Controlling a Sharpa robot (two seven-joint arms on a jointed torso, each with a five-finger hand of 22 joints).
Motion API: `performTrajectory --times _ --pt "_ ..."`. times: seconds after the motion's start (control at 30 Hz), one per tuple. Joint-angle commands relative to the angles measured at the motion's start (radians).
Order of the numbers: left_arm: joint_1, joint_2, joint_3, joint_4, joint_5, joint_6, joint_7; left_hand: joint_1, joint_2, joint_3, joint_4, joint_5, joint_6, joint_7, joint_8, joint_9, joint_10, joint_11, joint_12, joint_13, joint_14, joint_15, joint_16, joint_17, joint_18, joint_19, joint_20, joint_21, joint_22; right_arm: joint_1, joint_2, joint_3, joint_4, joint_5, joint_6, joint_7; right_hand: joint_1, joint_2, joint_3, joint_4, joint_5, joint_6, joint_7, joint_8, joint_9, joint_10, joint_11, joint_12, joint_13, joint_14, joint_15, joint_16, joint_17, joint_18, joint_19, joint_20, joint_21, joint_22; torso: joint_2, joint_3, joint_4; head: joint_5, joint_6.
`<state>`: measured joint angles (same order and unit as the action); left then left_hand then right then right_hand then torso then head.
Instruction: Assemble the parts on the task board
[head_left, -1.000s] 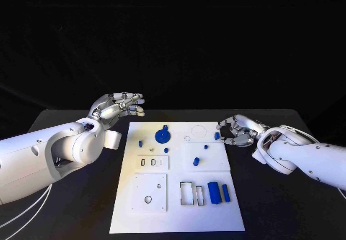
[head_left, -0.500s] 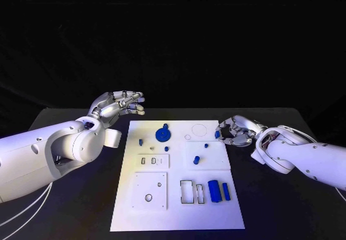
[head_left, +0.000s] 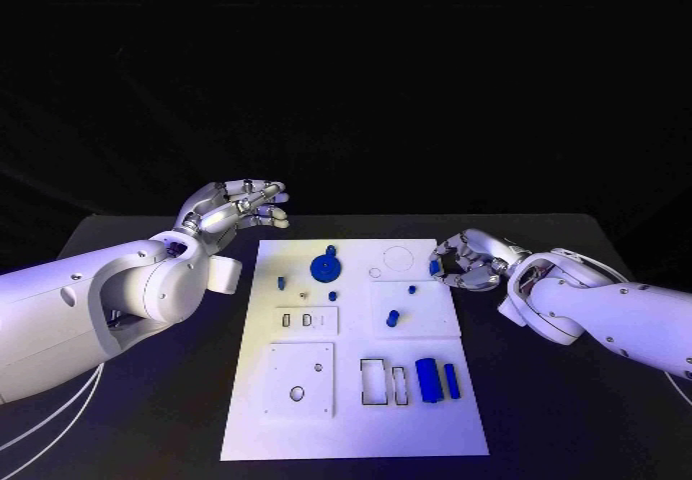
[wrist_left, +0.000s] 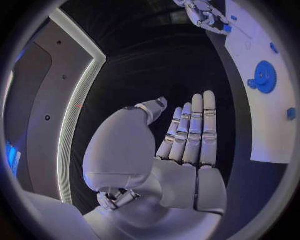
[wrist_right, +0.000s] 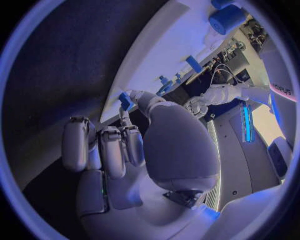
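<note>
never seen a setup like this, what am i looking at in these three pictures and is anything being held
It is a two-armed robot at a black table. The square picture looks down from its head; each round one comes from a camera behind one wrist. In the middle lies the white task board, with small blue parts on it, such as a gear and two bars. The right hand pinches a small blue part at the board's edge. The left hand is raised beside the board, fingers apart, holding nothing.

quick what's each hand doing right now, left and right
Left hand: open, holding nothing.
Right hand: pinching a small blue part at the task board's edge.
</note>
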<state>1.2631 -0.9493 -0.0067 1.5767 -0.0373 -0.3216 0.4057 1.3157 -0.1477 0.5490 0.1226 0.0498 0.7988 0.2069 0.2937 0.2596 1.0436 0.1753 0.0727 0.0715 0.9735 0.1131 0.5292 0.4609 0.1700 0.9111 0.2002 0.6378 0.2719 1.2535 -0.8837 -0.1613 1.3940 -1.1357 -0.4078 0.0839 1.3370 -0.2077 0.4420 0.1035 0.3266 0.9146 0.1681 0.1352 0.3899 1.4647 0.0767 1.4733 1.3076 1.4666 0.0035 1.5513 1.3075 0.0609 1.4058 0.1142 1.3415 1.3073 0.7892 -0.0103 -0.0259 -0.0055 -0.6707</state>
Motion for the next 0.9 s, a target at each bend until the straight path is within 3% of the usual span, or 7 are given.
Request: performTrajectory --times 0.03,0.4,0.6,0.9 --pt "0.000 0.001 0.000 0.003 0.002 0.020 0.011 0.000 0.003 0.002 -0.006 0.002 -0.006 0.035 -0.002 0.001 -0.008 0.001 -0.003 0.001 -0.008 -0.002 0.001 0.001 0.010 -0.009 0.000 0.006 0.001 -0.001 0.005 0.000 -0.005 0.000 0.010 -0.008 -0.015 0.001 0.004 0.001 -0.011 0.005 -0.001 0.005 0.000 0.045 0.004 0.006 0.183 0.096 0.003 0.006 0.231 0.003 0.005 -0.002 0.004 0.042 0.000 -0.0008 0.0014 -0.001 -0.001" --pt "0.001 0.000 0.000 0.004 0.002 0.022 0.011 -0.002 0.003 0.002 -0.005 0.002 -0.006 0.035 -0.003 0.002 -0.008 0.002 -0.003 0.001 -0.008 -0.002 0.001 0.001 0.010 -0.009 0.000 0.006 0.001 -0.001 0.019 0.000 -0.017 0.010 0.004 -0.007 -0.019 0.009 0.011 0.001 -0.017 0.016 -0.003 0.011 0.001 0.048 0.002 0.010 0.186 0.097 0.001 0.007 0.234 0.003 0.007 -0.003 0.005 0.045 0.000 -0.0003 0.0003 0.002 -0.003" --pt "0.001 -0.001 0.000 0.005 0.002 0.023 0.010 -0.002 0.003 0.002 -0.005 0.002 -0.006 0.035 -0.003 0.002 -0.008 0.002 -0.003 0.001 -0.008 -0.002 0.001 0.001 0.010 -0.009 0.000 0.006 0.001 -0.001 0.021 0.000 -0.021 0.012 -0.005 -0.007 -0.017 0.028 0.028 -0.009 -0.018 0.058 -0.019 0.042 0.012 0.052 -0.011 0.016 0.192 0.097 -0.011 0.008 0.236 0.002 0.010 -0.012 0.009 0.051 0.000 -0.0001 0.0004 0.001 -0.005" --pt "0.001 -0.002 0.000 0.004 0.002 0.023 0.010 -0.002 0.003 0.002 -0.005 0.002 -0.006 0.035 -0.003 0.002 -0.008 0.002 -0.003 0.001 -0.008 -0.002 0.001 0.001 0.010 -0.009 0.000 0.006 0.001 -0.001 0.020 0.000 -0.021 0.013 -0.012 -0.003 -0.017 0.035 0.035 -0.020 -0.019 0.077 -0.031 0.066 0.022 0.053 -0.021 0.017 0.193 0.097 -0.019 0.008 0.237 0.002 0.010 -0.020 0.009 0.053 -0.001 0.0010 -0.0004 0.003 -0.007"
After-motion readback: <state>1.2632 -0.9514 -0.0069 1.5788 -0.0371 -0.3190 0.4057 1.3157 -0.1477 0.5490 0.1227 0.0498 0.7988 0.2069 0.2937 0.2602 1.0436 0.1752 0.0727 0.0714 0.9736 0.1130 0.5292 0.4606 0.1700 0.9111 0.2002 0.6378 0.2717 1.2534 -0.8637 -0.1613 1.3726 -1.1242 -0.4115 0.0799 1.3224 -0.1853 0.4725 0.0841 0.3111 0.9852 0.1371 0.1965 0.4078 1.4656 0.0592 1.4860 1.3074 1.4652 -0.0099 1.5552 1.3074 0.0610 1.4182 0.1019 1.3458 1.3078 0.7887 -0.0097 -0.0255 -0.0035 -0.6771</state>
